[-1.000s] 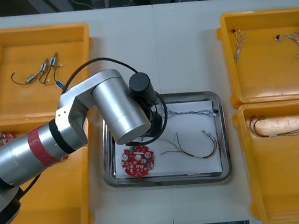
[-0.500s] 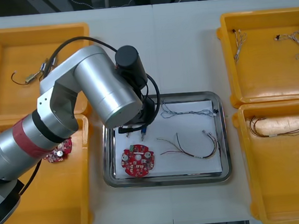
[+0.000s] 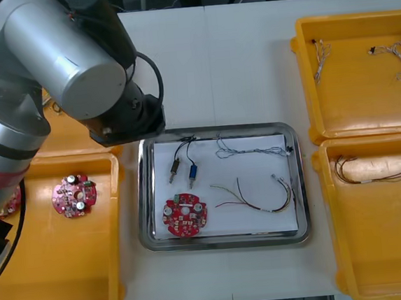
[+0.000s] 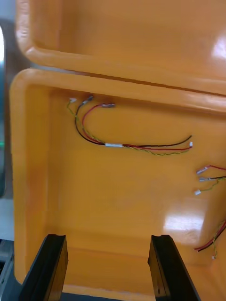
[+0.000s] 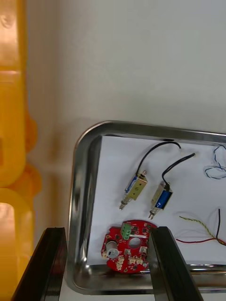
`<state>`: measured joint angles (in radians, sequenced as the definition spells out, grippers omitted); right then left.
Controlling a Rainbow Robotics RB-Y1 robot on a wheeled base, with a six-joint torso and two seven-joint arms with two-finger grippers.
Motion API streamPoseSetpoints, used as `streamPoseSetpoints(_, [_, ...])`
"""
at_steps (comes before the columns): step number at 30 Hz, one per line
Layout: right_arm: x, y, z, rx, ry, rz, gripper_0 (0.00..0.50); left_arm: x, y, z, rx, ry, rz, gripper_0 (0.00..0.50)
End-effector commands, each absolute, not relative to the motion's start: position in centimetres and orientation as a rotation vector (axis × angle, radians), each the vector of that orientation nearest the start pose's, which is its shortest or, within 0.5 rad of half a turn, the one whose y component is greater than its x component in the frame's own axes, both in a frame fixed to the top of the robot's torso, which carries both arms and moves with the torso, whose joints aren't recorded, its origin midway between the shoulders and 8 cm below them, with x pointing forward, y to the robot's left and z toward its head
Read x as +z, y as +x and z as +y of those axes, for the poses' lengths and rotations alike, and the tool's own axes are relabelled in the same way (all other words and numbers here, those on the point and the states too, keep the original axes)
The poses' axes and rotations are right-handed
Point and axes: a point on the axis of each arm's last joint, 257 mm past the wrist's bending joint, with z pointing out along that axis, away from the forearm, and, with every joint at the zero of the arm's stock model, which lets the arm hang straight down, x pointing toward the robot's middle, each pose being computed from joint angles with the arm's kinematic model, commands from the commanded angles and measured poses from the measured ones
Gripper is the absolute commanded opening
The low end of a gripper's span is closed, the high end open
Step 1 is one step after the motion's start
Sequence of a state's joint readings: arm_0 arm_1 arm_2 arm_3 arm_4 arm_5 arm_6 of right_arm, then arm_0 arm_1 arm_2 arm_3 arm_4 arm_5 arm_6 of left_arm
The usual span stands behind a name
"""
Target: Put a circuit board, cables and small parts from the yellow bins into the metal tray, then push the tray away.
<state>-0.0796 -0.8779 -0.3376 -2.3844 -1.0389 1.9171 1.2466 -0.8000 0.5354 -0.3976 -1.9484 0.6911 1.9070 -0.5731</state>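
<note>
Inside the metal tray [image 3: 226, 243], all the things seem to be in; only the push looks left.
On its white floor lie a red circuit board [image 3: 186, 215], two small metal parts [image 3: 175, 169], a blue and white cable [image 3: 253, 150] and a red and yellow cable [image 3: 257, 200]. The left end effector [image 5: 107, 230] hangs open and empty above the tray's left side. The right end effector [image 4: 107, 237] is open over a right yellow bin [image 4: 28, 164] holding more cables [image 4: 127, 143].
</note>
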Motion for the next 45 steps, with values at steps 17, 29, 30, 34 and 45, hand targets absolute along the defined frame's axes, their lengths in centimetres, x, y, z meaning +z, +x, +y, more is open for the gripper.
streamPoseSetpoints(17, [-14.2,32.1,-22.8,-0.045,-0.999,2.574,0.5,-10.2,45.9,25.6,-0.074,-0.031,2.625,0.5])
streamPoseSetpoints(29, [-17.0,32.9,-16.5,-0.058,-1.355,2.432,0.5,-10.7,43.8,32.5,0.009,-0.02,2.629,0.5])
streamPoseSetpoints(30, [-17.1,33.1,-16.2,-0.061,-1.389,2.42,0.5,-10.8,43.5,32.9,0.013,-0.018,2.63,0.5])
streamPoseSetpoints(34, [-18.0,33.6,-14.5,-0.045,-1.527,2.371,0.5,-11.1,42.4,34.3,0.026,-0.002,2.628,0.5])
streamPoseSetpoints(45, [-19.9,35.1,-9.5,-0.138,-1.891,2.087,0.5,-12.3,39.6,36.8,0.054,0.013,2.631,0.5])
